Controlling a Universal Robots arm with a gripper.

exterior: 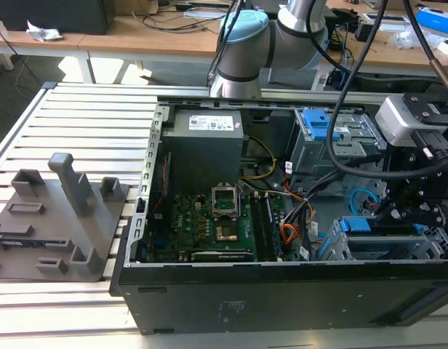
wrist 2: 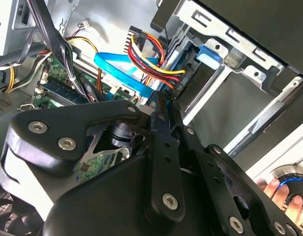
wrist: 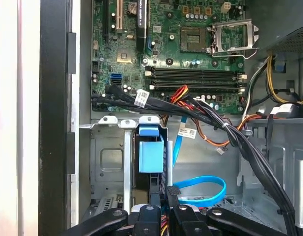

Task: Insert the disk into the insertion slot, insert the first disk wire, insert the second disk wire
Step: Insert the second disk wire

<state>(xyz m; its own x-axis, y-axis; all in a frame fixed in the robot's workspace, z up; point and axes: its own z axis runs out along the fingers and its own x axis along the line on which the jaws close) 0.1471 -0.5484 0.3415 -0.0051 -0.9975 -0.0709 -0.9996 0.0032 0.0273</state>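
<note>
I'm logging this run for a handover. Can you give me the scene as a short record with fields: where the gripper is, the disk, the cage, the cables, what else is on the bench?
gripper: low at the drive cage, fingertips on a black plug, gripper at the disk's rear
disk: blue-framed disk seated inside the cage
cables: red-yellow-black bundle and flat blue cable at the disk end
case: open computer case, circuit board exposed
nearby: grey fixture block on the slatted table, to the exterior view's left
</note>
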